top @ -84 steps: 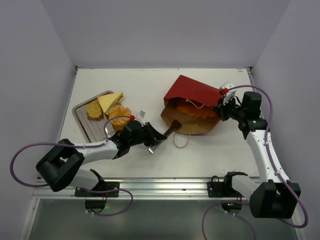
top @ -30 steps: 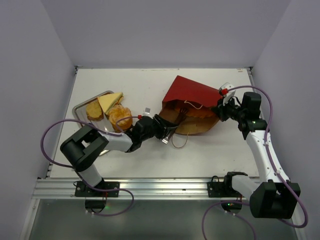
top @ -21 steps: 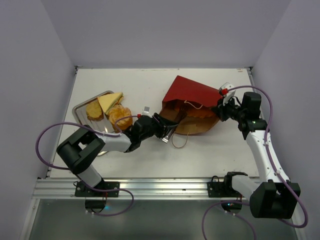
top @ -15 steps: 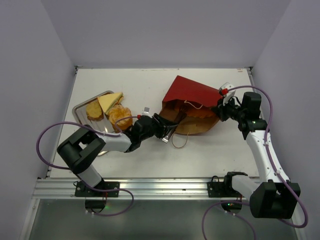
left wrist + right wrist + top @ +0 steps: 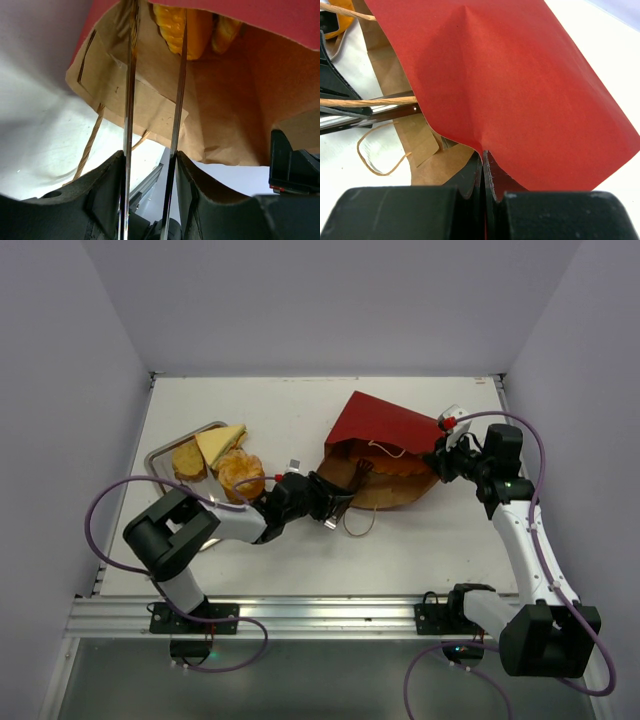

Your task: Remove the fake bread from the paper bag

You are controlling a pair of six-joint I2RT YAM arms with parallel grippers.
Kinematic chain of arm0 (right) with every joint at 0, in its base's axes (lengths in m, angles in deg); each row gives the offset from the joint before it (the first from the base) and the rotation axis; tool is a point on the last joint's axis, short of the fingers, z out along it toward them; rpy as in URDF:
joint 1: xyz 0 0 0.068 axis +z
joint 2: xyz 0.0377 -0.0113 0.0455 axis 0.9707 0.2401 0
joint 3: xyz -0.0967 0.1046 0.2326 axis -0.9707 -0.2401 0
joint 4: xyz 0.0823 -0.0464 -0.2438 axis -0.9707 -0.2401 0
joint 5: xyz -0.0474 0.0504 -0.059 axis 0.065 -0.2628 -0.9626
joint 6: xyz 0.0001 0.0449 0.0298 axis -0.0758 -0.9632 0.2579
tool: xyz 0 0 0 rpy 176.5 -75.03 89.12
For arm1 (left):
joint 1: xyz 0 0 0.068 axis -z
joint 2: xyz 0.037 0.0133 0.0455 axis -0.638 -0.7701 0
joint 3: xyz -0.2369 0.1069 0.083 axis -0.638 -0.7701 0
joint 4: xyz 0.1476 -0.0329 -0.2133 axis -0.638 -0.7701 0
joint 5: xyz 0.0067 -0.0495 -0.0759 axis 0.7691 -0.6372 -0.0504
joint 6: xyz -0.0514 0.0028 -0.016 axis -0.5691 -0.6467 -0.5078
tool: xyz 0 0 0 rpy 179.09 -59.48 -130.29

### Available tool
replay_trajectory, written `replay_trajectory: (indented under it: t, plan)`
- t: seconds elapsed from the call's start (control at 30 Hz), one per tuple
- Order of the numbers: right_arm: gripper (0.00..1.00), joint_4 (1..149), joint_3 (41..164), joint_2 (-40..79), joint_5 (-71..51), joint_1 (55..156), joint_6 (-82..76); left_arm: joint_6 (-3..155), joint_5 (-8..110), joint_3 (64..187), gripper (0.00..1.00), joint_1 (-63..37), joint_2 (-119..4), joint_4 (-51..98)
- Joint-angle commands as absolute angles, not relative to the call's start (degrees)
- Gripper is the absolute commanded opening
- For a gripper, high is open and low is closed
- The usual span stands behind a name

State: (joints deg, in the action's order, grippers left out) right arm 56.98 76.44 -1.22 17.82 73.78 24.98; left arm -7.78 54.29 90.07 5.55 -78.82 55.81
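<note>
The dark red paper bag point(image 5: 385, 428) lies on its side, its brown mouth facing the front. Golden-orange rolls of fake bread point(image 5: 187, 25) rest deep inside it point(image 5: 405, 466). My left gripper point(image 5: 322, 502) is part open around metal tongs point(image 5: 178, 100). Both thin tong arms pass between its fingers point(image 5: 107, 190) and reach into the bag's mouth, short of the rolls. My right gripper point(image 5: 484, 159) is shut on the upper red wall of the bag point(image 5: 520, 90) and holds it lifted at the bag's right end point(image 5: 440, 455).
A square metal tray point(image 5: 160, 466) at the left carries a pale sandwich wedge point(image 5: 220, 443), a toast slice point(image 5: 187, 460) and an orange-brown bun point(image 5: 240, 472). A tan cord handle point(image 5: 358, 520) loops on the table just in front of the bag's mouth.
Since the earliest frame my left gripper has carried the tongs right, into the bag's mouth. Over the last second it has barely shifted. The right gripper has not moved.
</note>
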Motion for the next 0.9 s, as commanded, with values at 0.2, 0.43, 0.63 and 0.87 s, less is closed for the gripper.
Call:
replay_trajectory:
  t: [0.2, 0.43, 0.63, 0.87]
  plan:
    - [0.02, 58.81, 76.3, -2.55, 20.05, 73.65, 24.27, -5.81, 54.34, 93.86, 0.48, 5.89, -81.61, 57.87]
    - [0.02, 58.89, 76.39, -2.47, 20.13, 73.65, 24.18, -5.54, 54.16, 95.26, 0.48, 4.75, -83.45, 57.44]
    - [0.02, 58.8, 76.39, -2.55, 20.13, 73.65, 24.18, -5.02, 53.55, 97.02, 0.48, 3.6, -85.56, 57.61]
    - [0.02, 58.81, 76.39, -2.47, 20.13, 73.65, 24.09, -4.23, 52.84, 97.99, 0.39, 2.99, -86.71, 58.31]
